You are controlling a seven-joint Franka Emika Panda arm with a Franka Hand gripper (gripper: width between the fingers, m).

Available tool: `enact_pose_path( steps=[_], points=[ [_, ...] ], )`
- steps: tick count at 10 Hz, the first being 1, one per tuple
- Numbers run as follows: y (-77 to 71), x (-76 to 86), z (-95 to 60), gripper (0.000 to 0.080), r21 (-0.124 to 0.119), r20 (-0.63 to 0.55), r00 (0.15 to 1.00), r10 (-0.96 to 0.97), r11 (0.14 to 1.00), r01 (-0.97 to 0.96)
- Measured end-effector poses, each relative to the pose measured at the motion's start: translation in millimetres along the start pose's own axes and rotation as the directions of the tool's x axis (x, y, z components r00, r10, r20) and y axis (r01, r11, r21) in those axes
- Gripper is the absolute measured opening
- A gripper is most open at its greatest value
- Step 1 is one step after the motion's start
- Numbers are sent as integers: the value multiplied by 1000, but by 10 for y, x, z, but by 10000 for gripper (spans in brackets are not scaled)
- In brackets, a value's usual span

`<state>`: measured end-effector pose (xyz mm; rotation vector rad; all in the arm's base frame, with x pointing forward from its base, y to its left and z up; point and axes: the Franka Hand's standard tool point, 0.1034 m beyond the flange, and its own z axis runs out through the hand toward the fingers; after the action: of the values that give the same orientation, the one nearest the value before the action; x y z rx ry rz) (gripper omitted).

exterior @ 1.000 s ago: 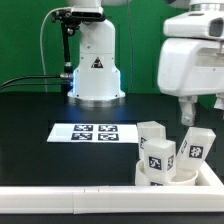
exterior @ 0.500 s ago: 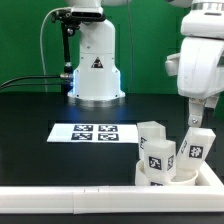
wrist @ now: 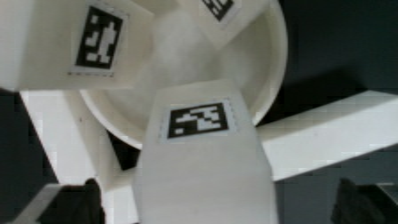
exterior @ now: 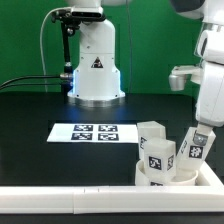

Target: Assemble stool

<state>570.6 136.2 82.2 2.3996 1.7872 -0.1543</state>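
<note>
Closest to the exterior camera runs a long white wall [exterior: 70, 198] along the front edge of the black table [exterior: 40, 110]. Just behind it, at the exterior view's right, sits the stool [exterior: 170, 160]. It looks almost put together and is standing upside down, with its round seat [exterior: 150, 178] flat on the table and its chunky legs pointing up. Three legs can be seen, each with a black-and-white tag. The stool looks like hard white plastic, so it is probably light and stiff and will not bend or squash. It also looks smooth, so it could slip. A good place to take hold seems to be across the flat sides of one leg, near its free end, not on the rounded seat. The leg [exterior: 197, 146] nearest the arm leans a little, so it may not be screwed all the way in. In the wrist view the same parts fill the picture: a tagged leg [wrist: 199, 150] comes up from the round seat [wrist: 249, 60]. The gripper [exterior: 203, 128] hangs right over that leg, coming down from the exterior view's right edge. Its two fingers [wrist: 71, 205] are spread wide apart on either side of the leg and hold nothing. Farther back lies the marker board [exterior: 85, 131], flat on the table. Behind that stands the arm's big white base [exterior: 96, 70].
</note>
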Motion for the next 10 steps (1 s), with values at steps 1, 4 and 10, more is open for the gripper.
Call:
enact_pose_path(
  steps=[1, 4, 10],
  points=[
    [-5, -20, 25, 649, -5, 2, 999, -35, 999, 35],
    [2, -32, 25, 378, -5, 2, 1000, 28, 1000, -28],
    [-7, -100, 24, 333, 2, 4, 801, 599, 801, -599]
  ],
)
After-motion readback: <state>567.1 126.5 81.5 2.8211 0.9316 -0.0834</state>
